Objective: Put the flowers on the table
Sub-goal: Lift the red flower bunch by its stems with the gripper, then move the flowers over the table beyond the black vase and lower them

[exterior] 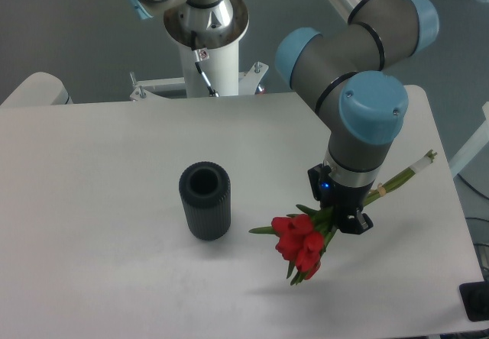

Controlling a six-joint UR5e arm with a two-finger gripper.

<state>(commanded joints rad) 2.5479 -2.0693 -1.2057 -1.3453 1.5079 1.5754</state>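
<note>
The flowers (pixel 302 245) are a small bunch of red blooms with thin green stems that run up and to the right to a pale band (pixel 380 190) and cut ends near the table's right side. My gripper (pixel 341 218) is shut on the stems just behind the blooms, pointing down. The bunch hangs tilted, blooms lowest, and a faint shadow lies on the white table (pixel 99 201) below it. The blooms do not touch the table. The fingertips are mostly hidden by leaves and the wrist.
A dark ribbed cylindrical vase (pixel 205 200) stands upright and empty on the table, left of the flowers. The robot's white base column (pixel 206 56) rises behind the far edge. The table's right edge is close to the stem ends.
</note>
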